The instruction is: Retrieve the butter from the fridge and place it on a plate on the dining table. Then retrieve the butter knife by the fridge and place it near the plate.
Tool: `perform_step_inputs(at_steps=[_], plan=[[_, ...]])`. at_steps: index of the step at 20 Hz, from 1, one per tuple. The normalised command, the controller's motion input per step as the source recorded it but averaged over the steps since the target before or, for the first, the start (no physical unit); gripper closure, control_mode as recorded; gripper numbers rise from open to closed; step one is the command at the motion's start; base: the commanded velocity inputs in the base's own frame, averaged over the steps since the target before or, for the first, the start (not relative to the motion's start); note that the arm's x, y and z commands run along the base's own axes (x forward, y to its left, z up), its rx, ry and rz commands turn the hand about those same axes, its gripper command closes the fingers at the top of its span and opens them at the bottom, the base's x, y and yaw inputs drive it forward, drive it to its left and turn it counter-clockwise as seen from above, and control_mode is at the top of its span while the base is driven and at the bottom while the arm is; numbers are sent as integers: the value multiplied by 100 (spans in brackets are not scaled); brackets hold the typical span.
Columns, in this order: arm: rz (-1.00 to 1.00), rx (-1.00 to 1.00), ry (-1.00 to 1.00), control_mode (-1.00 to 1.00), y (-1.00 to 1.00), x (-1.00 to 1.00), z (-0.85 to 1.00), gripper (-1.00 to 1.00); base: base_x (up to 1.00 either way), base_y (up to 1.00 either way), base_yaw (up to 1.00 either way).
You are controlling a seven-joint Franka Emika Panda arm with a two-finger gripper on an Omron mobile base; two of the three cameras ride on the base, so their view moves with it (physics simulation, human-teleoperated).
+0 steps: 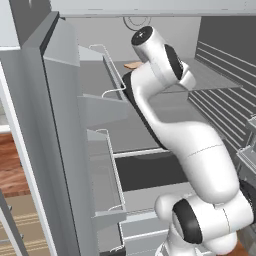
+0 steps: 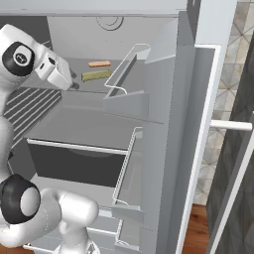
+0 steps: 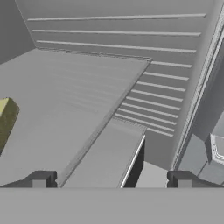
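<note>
Right base view shows you the butter on a fridge shelf. Your hand hangs wide open beside it, holding nothing.

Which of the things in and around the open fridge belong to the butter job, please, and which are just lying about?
Job:
- the butter, on a fridge shelf
- the fridge, doors open
- the gripper, open and empty inside the fridge

Lying about:
- an orange-brown stick behind the butter
- door bins
</note>
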Motion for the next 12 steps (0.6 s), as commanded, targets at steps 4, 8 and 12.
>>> perform_step_inputs(at_steps=[4,8,12], plan=[[0,0,0,-100,0,42,0,-100,0,0,0],[0,0,9,-100,0,39,0,-100,0,0,0],[0,0,9,-100,0,48,0,-100,0,0,0]])
